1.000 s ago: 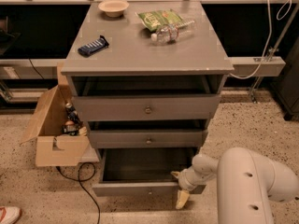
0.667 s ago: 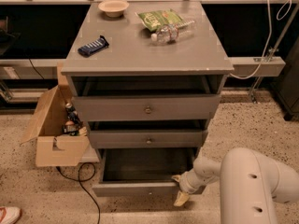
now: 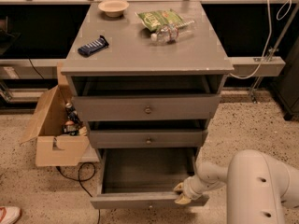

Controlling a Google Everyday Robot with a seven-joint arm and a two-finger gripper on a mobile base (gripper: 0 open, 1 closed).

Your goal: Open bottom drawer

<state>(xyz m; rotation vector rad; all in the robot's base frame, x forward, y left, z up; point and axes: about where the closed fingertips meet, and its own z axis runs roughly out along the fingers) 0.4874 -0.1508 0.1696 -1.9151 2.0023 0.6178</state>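
The bottom drawer (image 3: 140, 200) of the grey cabinet stands pulled far out, its grey inside bare. Its narrow front panel runs along the bottom of the camera view; its knob barely shows at the lower edge. My gripper (image 3: 181, 193) is at the right end of that front panel, its cream fingertips over the top edge of the panel. The white arm (image 3: 261, 185) reaches in from the lower right. The middle drawer (image 3: 145, 137) and the top drawer (image 3: 146, 107) above are each pulled out a little.
On the cabinet top (image 3: 140, 50) lie a bowl (image 3: 113, 6), a dark snack bar (image 3: 93, 45), a green bag (image 3: 160, 17) and a plastic bottle (image 3: 170, 31). An open cardboard box (image 3: 53, 125) stands left of the cabinet, a black cable (image 3: 77, 176) on the floor.
The gripper has moved outward with the drawer front and is at its top edge at the right end. The drawer stays pulled out.
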